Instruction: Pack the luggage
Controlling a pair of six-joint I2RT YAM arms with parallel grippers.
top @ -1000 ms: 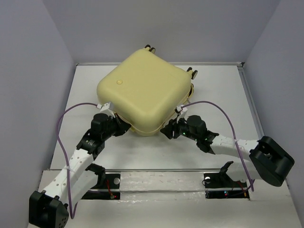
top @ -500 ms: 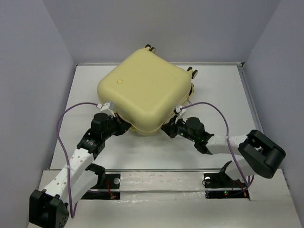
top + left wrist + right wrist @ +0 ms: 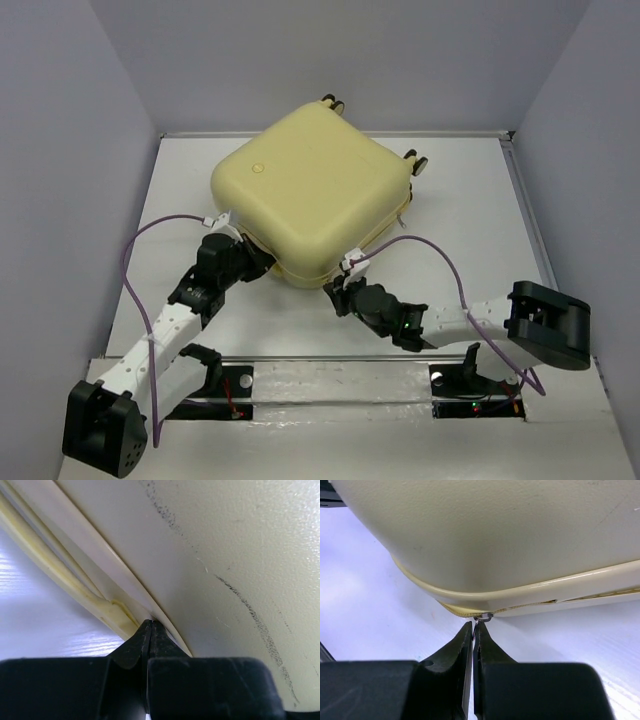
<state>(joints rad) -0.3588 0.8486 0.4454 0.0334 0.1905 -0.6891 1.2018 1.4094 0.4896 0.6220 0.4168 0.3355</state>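
Luggage [image 3: 310, 195] lies flat and closed mid-desk [image 3: 180, 200], toward the far edge, turned diagonally. Its long axis runs near-left to far-right, wheels [image 3: 418, 164] toward the far-right corner. Left hand [image 3: 151, 625] is clenched, tips against the near-left seam [image 3: 75, 587]. Right hand [image 3: 472, 627] is pinched on the zipper pull [image 3: 483, 616] at the near corner.

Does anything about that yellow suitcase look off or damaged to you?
Slightly. The suitcase lies skewed to the table edges, and the left wrist view shows dark speckled scuff streaks along its pale shell. The right pincer pinches the zipper pull. Nothing looks spilled or broken.
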